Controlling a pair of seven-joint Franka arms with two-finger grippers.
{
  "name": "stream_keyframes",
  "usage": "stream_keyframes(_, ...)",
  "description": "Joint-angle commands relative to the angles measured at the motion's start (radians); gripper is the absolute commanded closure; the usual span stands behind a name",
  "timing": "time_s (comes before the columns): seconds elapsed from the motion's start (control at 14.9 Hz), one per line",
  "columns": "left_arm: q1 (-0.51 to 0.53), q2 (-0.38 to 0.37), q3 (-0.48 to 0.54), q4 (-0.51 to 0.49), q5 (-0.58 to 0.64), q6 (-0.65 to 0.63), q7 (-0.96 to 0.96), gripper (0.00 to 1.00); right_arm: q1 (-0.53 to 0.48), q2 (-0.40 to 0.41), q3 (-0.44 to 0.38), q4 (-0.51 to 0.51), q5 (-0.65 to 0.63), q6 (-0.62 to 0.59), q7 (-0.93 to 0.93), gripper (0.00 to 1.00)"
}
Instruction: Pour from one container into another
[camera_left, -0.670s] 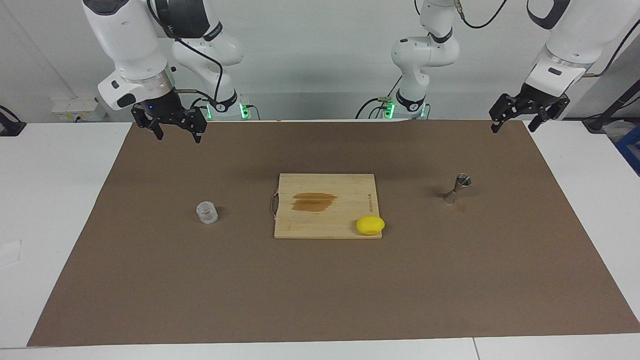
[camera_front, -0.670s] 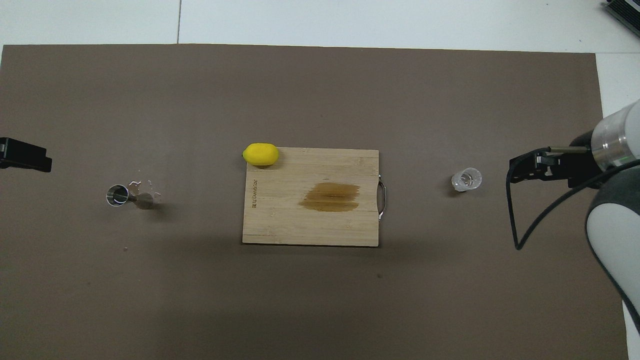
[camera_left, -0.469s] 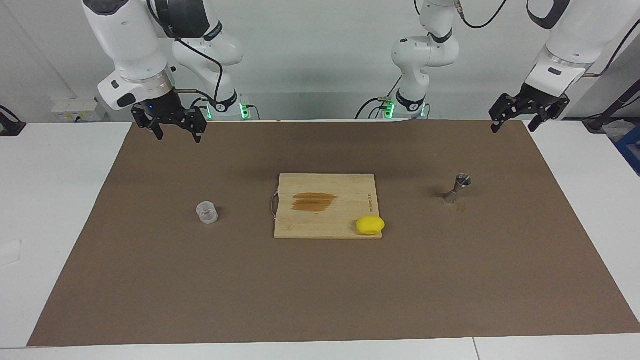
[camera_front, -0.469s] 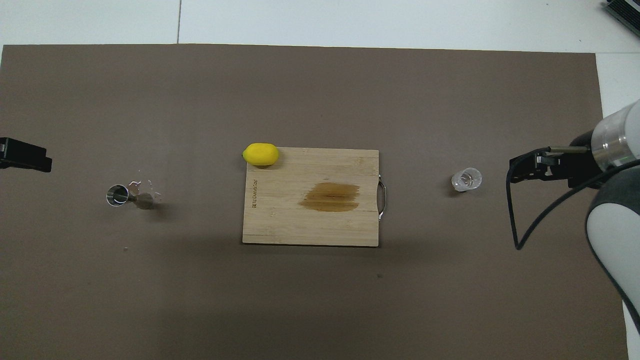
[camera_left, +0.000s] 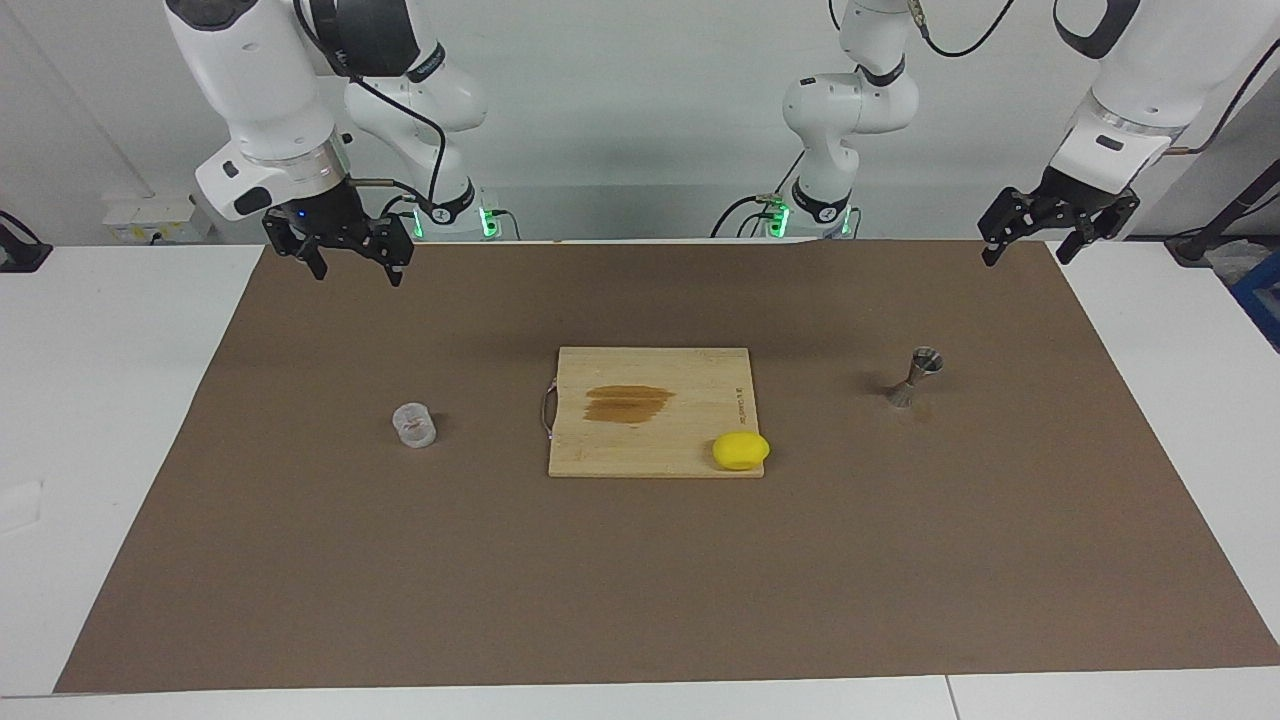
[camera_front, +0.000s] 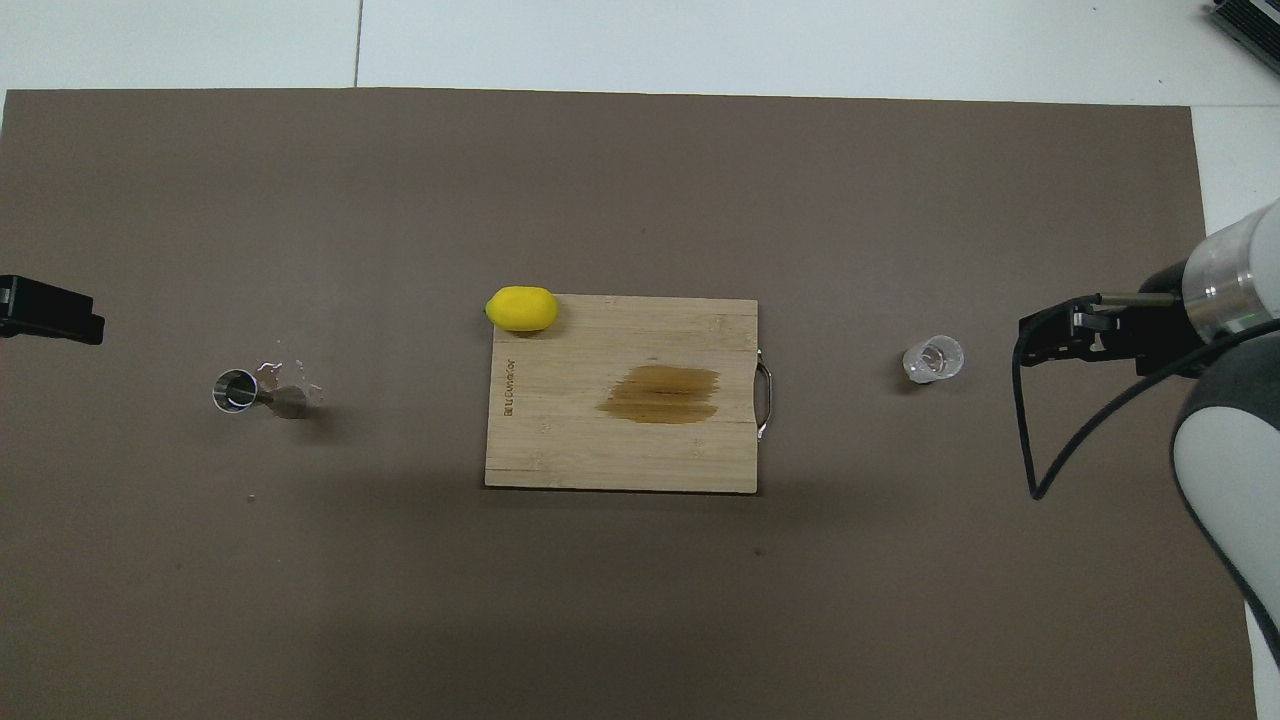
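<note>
- Your right gripper (camera_left: 347, 262) hung over the mat's right side, about level with the board, toward the right arm's end from the cutting board (camera_left: 650, 440); its fingers were spread wide and held nothing.
- The clear cup (camera_left: 414, 424) stood upright on the mat beside the board's handle end, untouched; you had not picked it up.
- A lemon (camera_left: 741, 451) sat on the board's corner away from the robots.
- The jigger (camera_left: 916, 376) stood upright, well apart from the board toward the left arm's end; small wet-looking marks lay beside it.
- Your left gripper (camera_left: 1033, 240) waited over the mat's left edge, about midway along it, parted and empty. The whole pour seemed left to do.
</note>
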Motion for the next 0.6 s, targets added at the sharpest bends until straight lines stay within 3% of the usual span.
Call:
stream_keyframes(0.0, 0.004, -0.011, -0.008, -0.006, 0.017, 0.015, 0.009, 0.0, -0.013, -0.021, 0.005, -0.025, 0.0, 0.015, -0.019, 0.01)
stream_keyframes(0.54, -0.007, -0.016, -0.008, -0.014, 0.017, 0.01, 0.009, 0.0, -0.013, -0.021, 0.005, -0.025, 0.0, 0.015, -0.018, 0.01)
